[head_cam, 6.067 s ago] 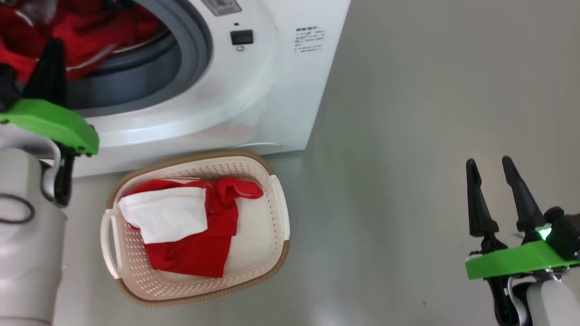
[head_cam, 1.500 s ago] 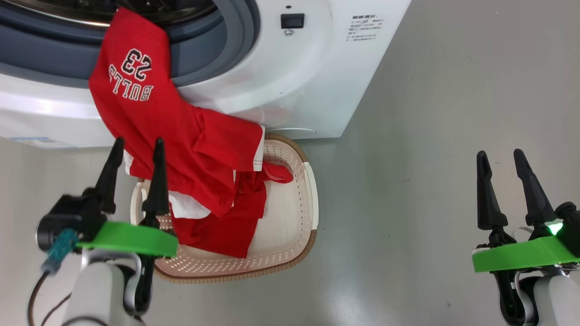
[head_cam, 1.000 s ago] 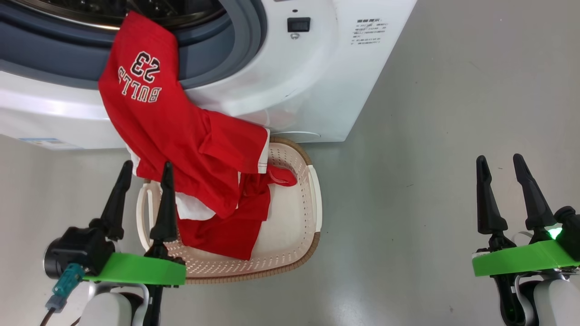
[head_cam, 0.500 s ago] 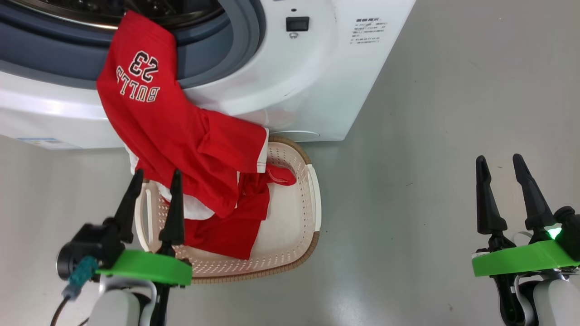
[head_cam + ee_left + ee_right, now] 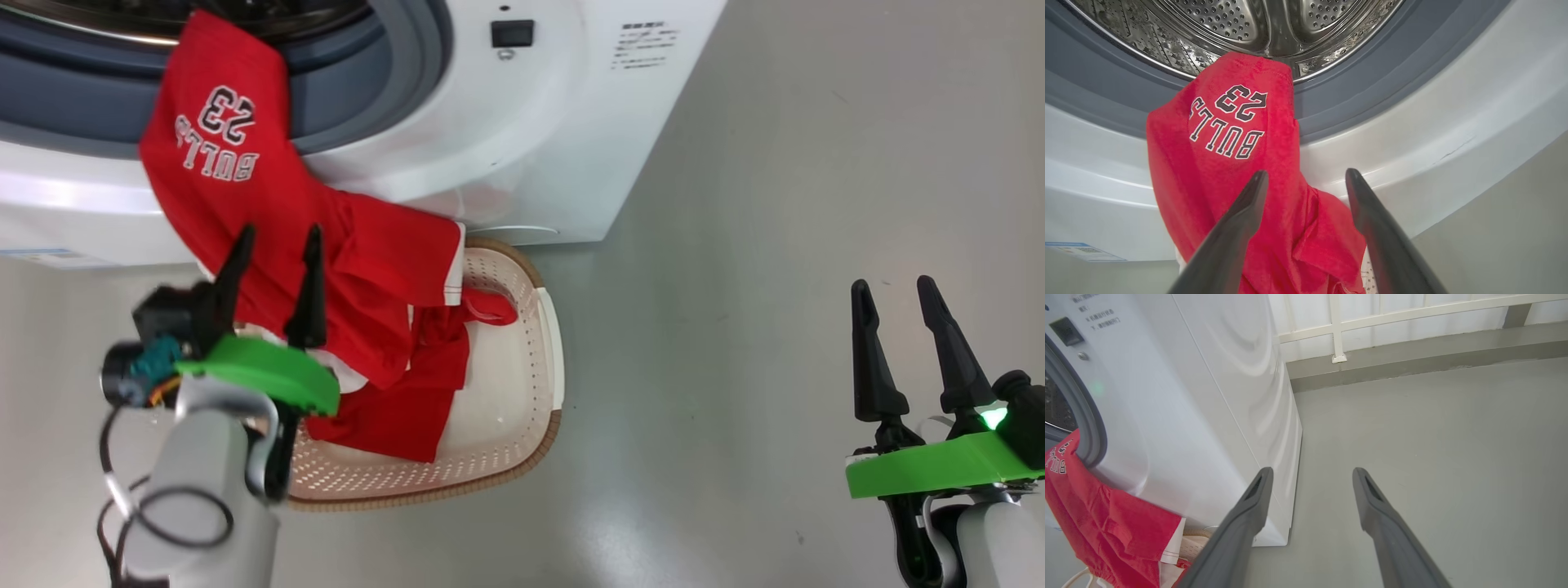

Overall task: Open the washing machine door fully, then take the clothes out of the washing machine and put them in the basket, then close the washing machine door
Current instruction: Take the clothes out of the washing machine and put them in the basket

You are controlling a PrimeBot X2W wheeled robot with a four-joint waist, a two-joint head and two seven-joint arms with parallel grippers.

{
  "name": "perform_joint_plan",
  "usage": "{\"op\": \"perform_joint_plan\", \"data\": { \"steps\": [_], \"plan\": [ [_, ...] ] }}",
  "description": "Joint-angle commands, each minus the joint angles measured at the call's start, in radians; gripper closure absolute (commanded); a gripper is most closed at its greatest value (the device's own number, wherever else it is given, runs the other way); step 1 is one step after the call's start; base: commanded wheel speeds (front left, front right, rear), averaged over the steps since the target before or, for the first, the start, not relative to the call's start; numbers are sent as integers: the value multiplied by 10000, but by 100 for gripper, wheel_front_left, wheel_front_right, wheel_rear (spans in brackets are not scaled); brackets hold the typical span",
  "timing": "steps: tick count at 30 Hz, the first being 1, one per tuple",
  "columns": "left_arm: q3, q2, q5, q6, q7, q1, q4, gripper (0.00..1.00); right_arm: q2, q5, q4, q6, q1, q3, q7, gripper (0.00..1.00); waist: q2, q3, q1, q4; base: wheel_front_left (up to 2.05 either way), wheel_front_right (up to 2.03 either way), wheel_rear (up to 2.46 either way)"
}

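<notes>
Supervisor: How far along is the laundry job?

Operator: Partway, I'd judge. The washing machine [image 5: 506, 147] fills the upper left of the head view with its mouth uncovered, so the opening step looks done. How wide the washing machine door stands, I cannot tell.

Supervisor: And the clothes [image 5: 359, 261]?

Operator: Some red and white fabric [image 5: 392, 408] lies in the basket [image 5: 558, 351], lower centre-left on the floor [image 5: 775, 245], just below the machine. The "BULLS 23" jersey [image 5: 245, 204] is half out. Its top edge hangs on the grey seal [image 5: 400, 65] and the rest drapes down the white front, with its lower end over the basket.

Supervisor: Anything left inside?

Operator: At the top of the left wrist view the drum [image 5: 1229, 20] shows bare perforated steel. Its depths I can't see.

Supervisor: Claws?

Operator: The left claw [image 5: 279, 237], left of centre, is spread wide and grasps nothing, its fingers in front of the jersey's lower part. The right claw [image 5: 891, 286], lower right over bare floor, is likewise released and empty.

Supervisor: What remains?

Operator: By my reckoning, the jersey needs pulling clear into the basket, the drum needs checking, and then the door can be shut.
</notes>
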Motion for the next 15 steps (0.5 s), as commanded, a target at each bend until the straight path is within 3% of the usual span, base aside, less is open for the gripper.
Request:
{"op": "perform_joint_plan", "data": {
  "steps": [1, 8, 15],
  "plan": [
    [349, 273, -58, -45, -49, -215, 82, 0, -72, 220, -200, 63, -90, 305, -65, 0, 0, 115, 0, -125, 0, 0, 0],
    [760, 513, 201, -9, -49, -1456, 2138, 0, -72, 397, -196, 63, -251, 435, -65, 0, 0, 416, 0, -547, 0, 0, 0],
    [1046, 871, 388, 18, -49, -2237, 3075, 0, -72, 495, -202, 63, -381, 473, -65, 0, 0, 652, 0, -854, 0, 0, 0]
  ]
}}
